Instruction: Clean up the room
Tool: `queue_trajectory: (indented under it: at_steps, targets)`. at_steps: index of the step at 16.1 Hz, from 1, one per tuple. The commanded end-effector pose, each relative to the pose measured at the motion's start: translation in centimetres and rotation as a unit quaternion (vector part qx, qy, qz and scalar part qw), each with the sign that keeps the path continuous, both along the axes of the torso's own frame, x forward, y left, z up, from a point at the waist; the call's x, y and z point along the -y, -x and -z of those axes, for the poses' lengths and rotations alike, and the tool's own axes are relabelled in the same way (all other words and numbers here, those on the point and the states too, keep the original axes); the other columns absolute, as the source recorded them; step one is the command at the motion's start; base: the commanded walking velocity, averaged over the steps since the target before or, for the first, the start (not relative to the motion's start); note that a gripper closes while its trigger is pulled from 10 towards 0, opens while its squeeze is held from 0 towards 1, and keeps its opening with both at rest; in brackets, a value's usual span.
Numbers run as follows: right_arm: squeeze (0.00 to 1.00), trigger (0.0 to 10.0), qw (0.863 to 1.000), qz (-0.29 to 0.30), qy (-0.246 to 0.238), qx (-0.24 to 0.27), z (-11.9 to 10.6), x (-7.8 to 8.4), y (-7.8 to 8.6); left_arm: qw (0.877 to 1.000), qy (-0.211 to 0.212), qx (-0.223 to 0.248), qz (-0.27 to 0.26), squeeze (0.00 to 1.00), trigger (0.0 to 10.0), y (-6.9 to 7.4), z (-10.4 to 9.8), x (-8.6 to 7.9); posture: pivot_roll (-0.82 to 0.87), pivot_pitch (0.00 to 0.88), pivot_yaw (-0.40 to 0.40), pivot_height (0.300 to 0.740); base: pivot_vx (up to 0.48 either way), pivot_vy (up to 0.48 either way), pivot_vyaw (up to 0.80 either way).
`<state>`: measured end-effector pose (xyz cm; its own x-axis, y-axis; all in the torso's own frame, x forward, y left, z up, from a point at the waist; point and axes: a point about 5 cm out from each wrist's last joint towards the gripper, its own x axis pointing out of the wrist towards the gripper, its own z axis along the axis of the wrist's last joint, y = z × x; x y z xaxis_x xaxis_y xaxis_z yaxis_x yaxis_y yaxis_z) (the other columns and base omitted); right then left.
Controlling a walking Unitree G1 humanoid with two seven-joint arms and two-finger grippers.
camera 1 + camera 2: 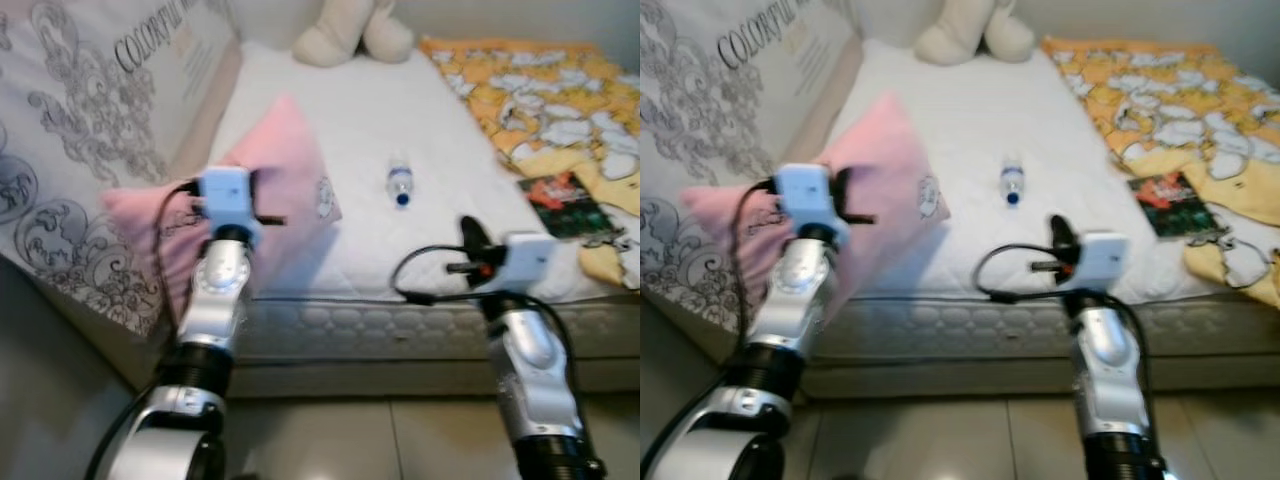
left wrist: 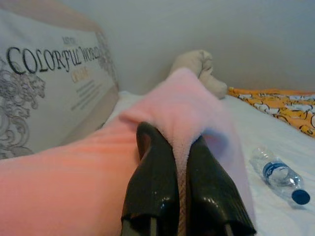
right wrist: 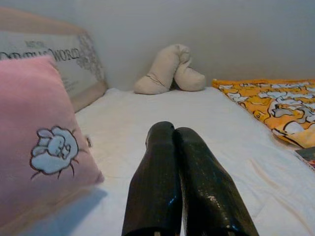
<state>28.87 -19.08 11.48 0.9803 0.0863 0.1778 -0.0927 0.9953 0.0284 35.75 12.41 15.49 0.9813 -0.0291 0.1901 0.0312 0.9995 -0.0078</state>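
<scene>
Now, from my head, my left pincer (image 1: 262, 216) grips the pink pillow (image 1: 285, 175) at the bed's (image 1: 400, 110) near-left corner; a water bottle (image 1: 400, 185) lies mid-mattress. My left wrist shows both fingers (image 2: 152, 182) pinching a fold of pillow. My right wrist shows my right pincer (image 3: 178, 147) closed, empty, above the mattress. Next, I judge, the pillow goes toward the headboard.

Soft, even light — eye views slightly blurred

Bedroom in home: mattress (image 1: 380, 150), pink pillow (image 1: 270, 190), plush toy (image 1: 350, 30).
</scene>
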Motion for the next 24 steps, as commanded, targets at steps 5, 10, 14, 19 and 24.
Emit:
queue_trajectory:
  at_steps: [5, 10, 14, 19, 24]
  targets:
    - [0.0, 10.0, 1.0, -0.028, -0.003, -0.01, 0.0, -1.0, -0.3, 0.999, 0.011, 0.002, -0.05, 0.0, 10.0, -1.3, -1.6, -1.7, -0.07, 0.0, 0.0, 0.719, 0.478, 0.0, 0.53]
    - [0.0, 10.0, 0.997, -0.055, 0.004, -0.049, 1.1, -1.4, -0.4, 0.995, 0.043, -0.064, -0.064, 0.0, 10.0, -3.9, -2.0, -0.2, -0.07, 0.0, -0.036, 0.719, 0.285, 0.0, 0.26]
    - [0.0, 10.0, 0.995, -0.071, 0.017, -0.067, 1.3, -1.1, 0.8, 0.99, 0.086, -0.099, -0.047, 0.0, 10.0, -5.4, -3.9, 1.6, -0.14, 0.0, -0.056, 0.719, 0.0, 0.0, 0.0]
    - [0.0, 10.0, 0.993, -0.05, 0.041, -0.096, 1.9, 0.6, 4.2, 0.987, 0.124, -0.103, -0.027, 0.0, 10.0, -5.7, -5.3, 4.0, -0.27, 0.038, -0.019, 0.719, 0.0, 0.0, 0.0]
    - [0.0, 10.0, 0.993, -0.031, 0.046, -0.102, 1.5, 1.4, 5.6, 0.987, 0.149, -0.052, -0.039, 0.0, 10.0, -6.4, -9.1, 3.4, -0.31, 0.05, -0.006, 0.719, 0.0, 0.0, 0.0]
